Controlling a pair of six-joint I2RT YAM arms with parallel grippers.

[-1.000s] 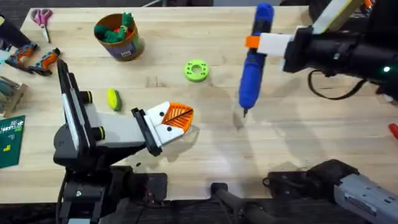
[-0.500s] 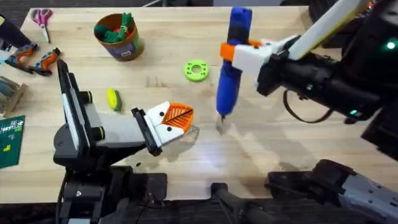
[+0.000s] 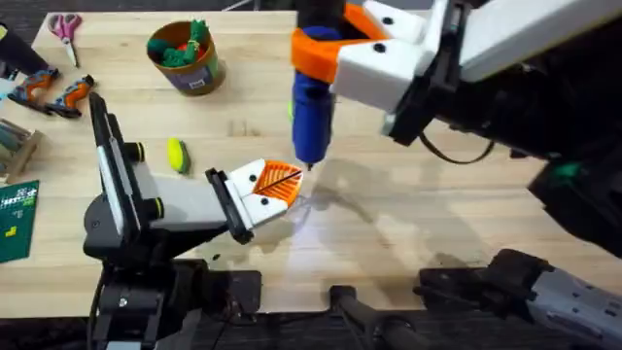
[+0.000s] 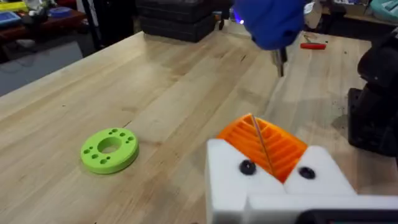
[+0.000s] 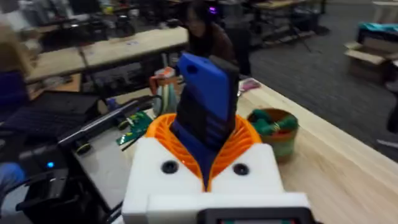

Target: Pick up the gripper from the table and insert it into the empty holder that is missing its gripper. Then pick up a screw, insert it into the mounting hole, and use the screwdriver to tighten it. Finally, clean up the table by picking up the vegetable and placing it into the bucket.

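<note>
My right gripper [image 3: 328, 53] is shut on the blue screwdriver [image 3: 313, 109], which hangs upright with its thin bit [image 3: 311, 167] just above and beside the orange pads of my left gripper [image 3: 280, 185]. The right wrist view has the screwdriver [image 5: 205, 109] clamped between orange ribbed pads. My left gripper [image 4: 264, 146] rests low over the table, pads pressed together with nothing between them. The yellow-green vegetable [image 3: 177, 154] lies on the table left of it. The bucket [image 3: 185, 53] stands at the back left. The loose gripper, the empty holder and a loose screw are out of view.
A lime-green ring disc [image 4: 110, 149] lies flat beyond the left fingers. Scissors [image 3: 66, 27], orange-handled pliers [image 3: 53, 92] and a green circuit board [image 3: 15, 219] line the left edge. The right arm hangs large over the table's back right.
The right arm has carried the screwdriver left and toward the camera, so its bit now hangs by the left gripper's pads and hides the green disc. The left arm has not moved.
</note>
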